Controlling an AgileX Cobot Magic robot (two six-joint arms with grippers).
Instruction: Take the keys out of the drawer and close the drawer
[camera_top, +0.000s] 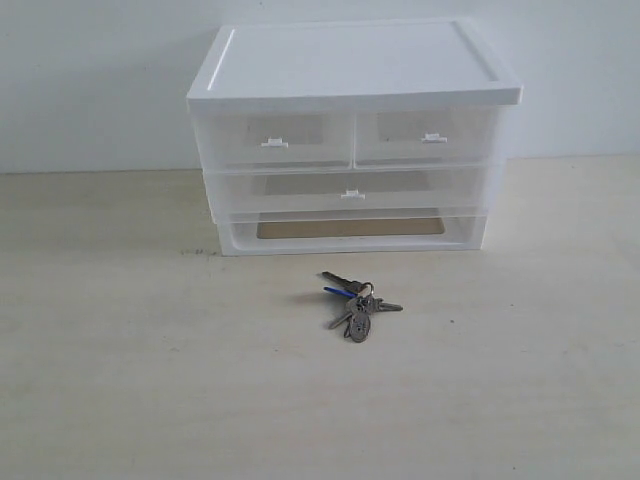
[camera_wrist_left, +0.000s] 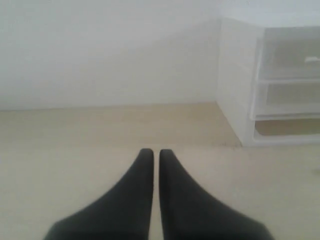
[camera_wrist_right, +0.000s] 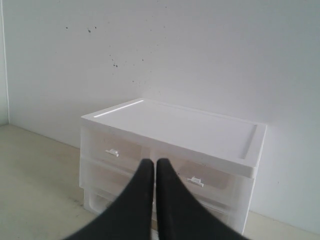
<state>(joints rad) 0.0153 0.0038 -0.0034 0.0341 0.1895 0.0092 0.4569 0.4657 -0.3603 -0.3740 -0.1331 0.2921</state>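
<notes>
The keys (camera_top: 357, 298), a grey bunch with one blue head and a dark fob, lie on the table in front of the cabinet. The wide translucent drawer (camera_top: 352, 189) with its white centre tab sits pushed in flush with the cabinet front; it also shows in the left wrist view as the drawer (camera_wrist_left: 290, 97). Neither arm appears in the exterior view. My left gripper (camera_wrist_left: 156, 151) is shut, well above bare table to the cabinet's left. My right gripper (camera_wrist_right: 154, 162) is shut with nothing in it, facing the cabinet's front corner.
The white cabinet (camera_top: 352, 68) has two half-width drawers (camera_top: 275, 138) (camera_top: 430, 135) on top and an open base frame (camera_top: 350, 232) below. It stands against a white wall (camera_top: 100, 80). A light wooden table (camera_top: 150, 380) spreads around it.
</notes>
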